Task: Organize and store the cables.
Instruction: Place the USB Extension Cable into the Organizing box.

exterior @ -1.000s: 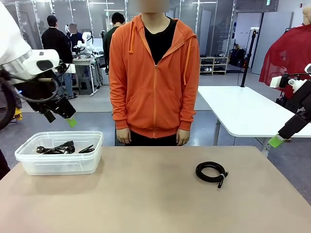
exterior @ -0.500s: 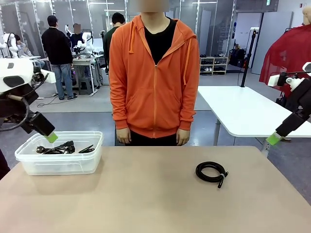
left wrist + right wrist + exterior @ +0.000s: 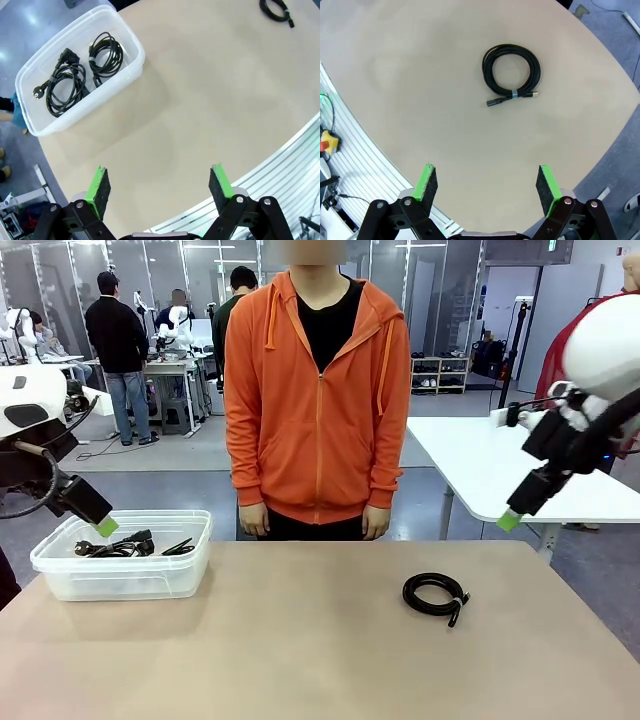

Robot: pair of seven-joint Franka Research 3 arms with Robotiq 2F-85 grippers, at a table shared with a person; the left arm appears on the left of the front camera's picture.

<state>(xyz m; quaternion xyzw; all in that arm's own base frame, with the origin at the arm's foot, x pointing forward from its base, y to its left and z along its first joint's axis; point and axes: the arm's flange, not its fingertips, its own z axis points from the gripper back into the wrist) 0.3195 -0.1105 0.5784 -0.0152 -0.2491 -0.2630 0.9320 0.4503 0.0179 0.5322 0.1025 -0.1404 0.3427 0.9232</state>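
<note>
Both end effectors, left (image 3: 159,186) and right (image 3: 486,184), hung released and empty. One coiled cable (image 3: 435,596) lay at the table's (image 3: 300,640) 3 o'clock; two sat in the bin (image 3: 60,575). A shallow pinch could likely let the coil unravel.

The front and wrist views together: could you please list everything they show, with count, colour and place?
Coiled cable: one, black, lying loose on the table's right half, apart from everything else.
Cables in the bin: two coils, black, side by side inside the container.
Plastic bin: one, clear, at the table's left far corner.
Table: one, beige, in front of the person.
Person: one, in an orange hoodie, standing at the far side with hands down.
Left gripper: black with green pads, open, holding nothing, above the table's left edge near the bin.
Right gripper: black with green pads, open, holding nothing, raised above the table's right side.
</note>
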